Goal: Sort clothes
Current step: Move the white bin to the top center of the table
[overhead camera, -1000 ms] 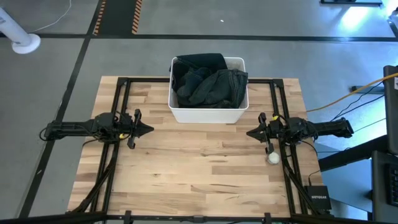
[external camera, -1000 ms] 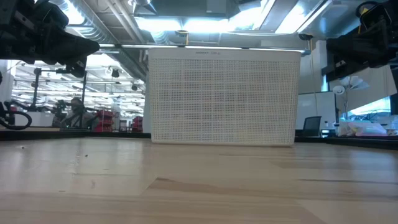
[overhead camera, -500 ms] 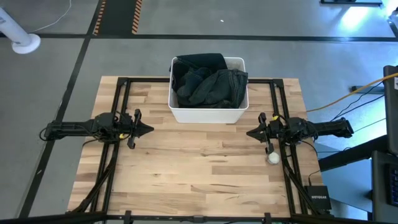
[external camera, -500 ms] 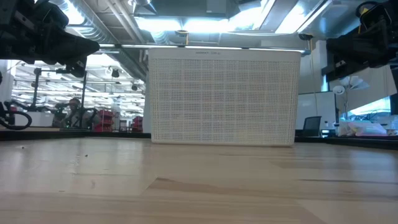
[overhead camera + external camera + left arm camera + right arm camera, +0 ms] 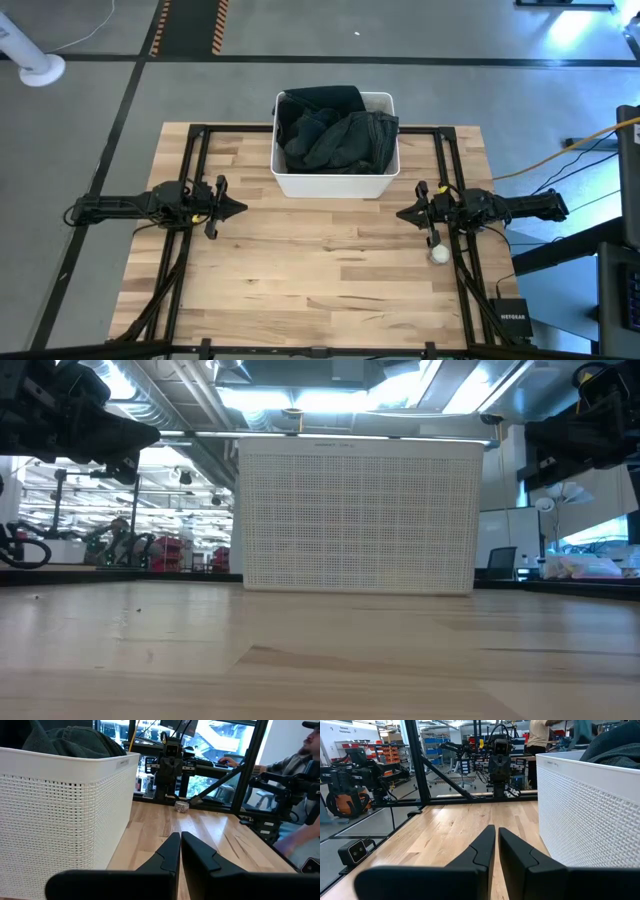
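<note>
Dark green and black clothes (image 5: pixel 334 132) lie heaped in a white plastic bin (image 5: pixel 290 176) at the table's far middle; they also show above the bin's rim in the left wrist view (image 5: pixel 70 740) and the right wrist view (image 5: pixel 617 747). My left gripper (image 5: pixel 243 208) is shut and empty above the table's left side. My right gripper (image 5: pixel 400 214) is shut and empty above the right side. Both point toward the table's middle. No other clothes show.
A small white roll stands on the table beside my right arm. Black frame rails (image 5: pixel 196 150) run along the table's left, right and far sides. A person sits beyond the table's right side in the left wrist view (image 5: pixel 305 760).
</note>
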Robot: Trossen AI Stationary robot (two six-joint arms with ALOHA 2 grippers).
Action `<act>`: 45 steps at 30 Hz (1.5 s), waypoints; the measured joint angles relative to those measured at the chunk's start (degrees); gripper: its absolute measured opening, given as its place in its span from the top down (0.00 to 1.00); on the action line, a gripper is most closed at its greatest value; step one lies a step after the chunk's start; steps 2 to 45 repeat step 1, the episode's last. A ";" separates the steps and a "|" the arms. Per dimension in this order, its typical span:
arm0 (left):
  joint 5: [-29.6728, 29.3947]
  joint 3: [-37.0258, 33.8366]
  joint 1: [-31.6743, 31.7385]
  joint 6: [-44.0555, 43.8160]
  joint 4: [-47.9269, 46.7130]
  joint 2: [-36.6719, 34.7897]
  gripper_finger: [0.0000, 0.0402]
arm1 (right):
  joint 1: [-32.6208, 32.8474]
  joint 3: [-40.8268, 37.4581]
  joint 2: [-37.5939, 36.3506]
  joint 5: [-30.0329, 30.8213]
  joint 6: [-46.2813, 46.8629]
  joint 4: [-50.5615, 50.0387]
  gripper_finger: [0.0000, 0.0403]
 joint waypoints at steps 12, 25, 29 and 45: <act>0.01 0.00 -0.01 0.00 0.00 0.02 0.97 | 0.00 0.00 -0.01 0.00 0.01 0.00 0.90; 0.01 0.00 -0.01 0.00 0.00 0.02 0.97 | 0.00 0.00 -0.01 0.00 0.01 0.00 0.90; 0.01 0.00 -0.01 0.00 0.00 0.02 0.97 | 0.00 0.00 -0.01 0.00 0.01 0.00 0.90; 0.01 0.00 -0.01 0.00 0.00 0.02 0.97 | 0.00 0.00 -0.01 0.00 0.01 0.00 0.90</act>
